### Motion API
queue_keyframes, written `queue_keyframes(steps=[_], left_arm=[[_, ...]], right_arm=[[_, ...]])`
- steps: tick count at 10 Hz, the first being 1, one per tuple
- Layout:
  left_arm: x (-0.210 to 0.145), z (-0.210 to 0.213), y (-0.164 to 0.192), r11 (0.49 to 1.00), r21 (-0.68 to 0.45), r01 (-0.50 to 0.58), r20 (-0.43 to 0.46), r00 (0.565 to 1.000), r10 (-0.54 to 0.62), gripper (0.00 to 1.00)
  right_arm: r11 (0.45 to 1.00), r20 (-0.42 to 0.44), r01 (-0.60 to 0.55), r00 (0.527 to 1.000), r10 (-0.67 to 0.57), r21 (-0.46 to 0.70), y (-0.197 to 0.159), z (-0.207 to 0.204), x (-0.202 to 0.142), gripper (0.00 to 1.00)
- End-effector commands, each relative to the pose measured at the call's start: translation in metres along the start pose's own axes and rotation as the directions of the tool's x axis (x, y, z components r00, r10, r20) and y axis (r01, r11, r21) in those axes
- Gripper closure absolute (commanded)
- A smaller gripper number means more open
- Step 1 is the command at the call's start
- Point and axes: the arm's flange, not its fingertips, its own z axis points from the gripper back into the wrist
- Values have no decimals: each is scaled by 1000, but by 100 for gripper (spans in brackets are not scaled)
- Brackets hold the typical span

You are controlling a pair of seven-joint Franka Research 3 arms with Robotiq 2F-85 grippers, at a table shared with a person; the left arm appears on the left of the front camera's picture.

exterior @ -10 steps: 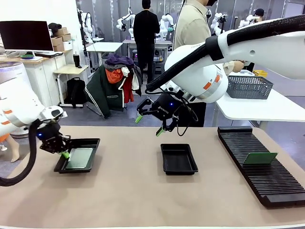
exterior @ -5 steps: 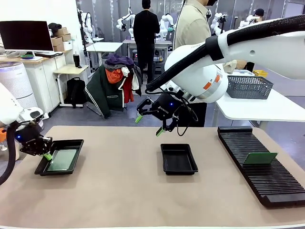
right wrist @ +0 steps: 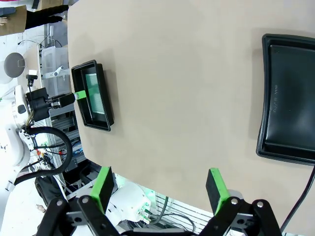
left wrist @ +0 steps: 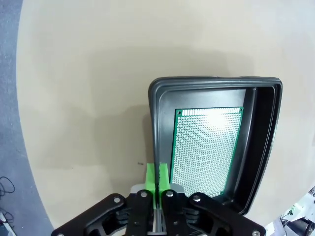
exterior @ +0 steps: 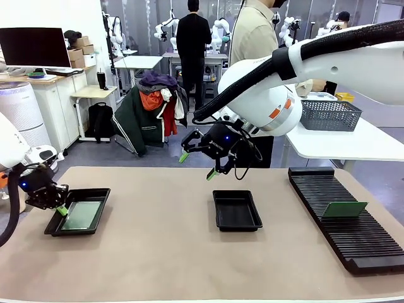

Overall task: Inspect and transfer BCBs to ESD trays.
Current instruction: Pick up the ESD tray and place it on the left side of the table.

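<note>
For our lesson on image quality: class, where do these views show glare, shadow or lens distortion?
Left wrist view: white glare washes out the far end of the board in the tray. Right wrist view: the table edge looks bowed. Front view: even light, sharp, only faint shadow around the empty tray.

**Fig.** Colours and patterns, located rel. to ctr tray.
- Table [exterior: 164,259]: plain tan.
- Ctr tray [exterior: 237,228]: black, no pattern.
- L tray [exterior: 95,191], far left of ctr tray: black w/ glossy rim.
- L board [left wrist: 206,147], in L tray: green w/ fine dot grid, pale glare at one end.
- Rack [exterior: 353,240], right of ctr tray: black, ribbed.
- R board [exterior: 344,209], in rack: plain green.
- L gripper [left wrist: 157,174] and R gripper [exterior: 197,165]: black w/ green pads.
- R arm [exterior: 265,88]: white w/ orange marks.
- Basket [exterior: 329,115], right of and beyond ctr tray: grey mesh.
</note>
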Motion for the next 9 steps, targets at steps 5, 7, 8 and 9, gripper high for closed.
queue_keyframes(steps=[5,7,8,9], left_arm=[[0,-2,-1,1000,4,6,-4,1000,-6,100],[0,-2,-1,1000,4,6,-4,1000,-6,100],[0,-2,-1,1000,4,6,-4,1000,-6,100],[0,-3,-3,1000,9,14,-7,1000,-14,88]], right_arm=[[1000,4,10,1000,-10,-16,1,-1,0,0],[1000,4,10,1000,-10,-16,1,-1,0,0],[1000,4,10,1000,-10,-16,1,-1,0,0],[1000,4,10,1000,-10,-16,1,-1,0,0]])
